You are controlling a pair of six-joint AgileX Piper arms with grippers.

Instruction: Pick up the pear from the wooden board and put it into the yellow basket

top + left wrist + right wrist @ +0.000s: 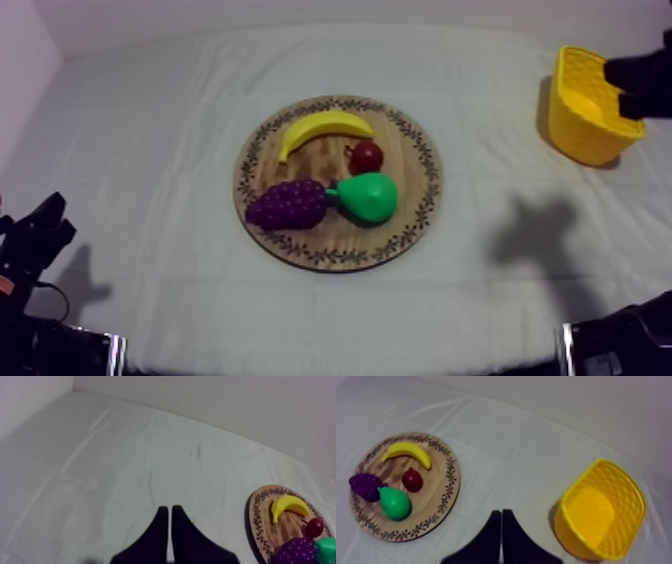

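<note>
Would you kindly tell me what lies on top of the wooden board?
A banana, a small red fruit, a bunch of grapes and the pear lie on the wooden board; the wood beneath them is covered.

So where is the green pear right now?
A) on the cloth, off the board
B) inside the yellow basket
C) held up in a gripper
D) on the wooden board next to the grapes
D: the pear lies on the wooden board, right beside the grapes.
</note>
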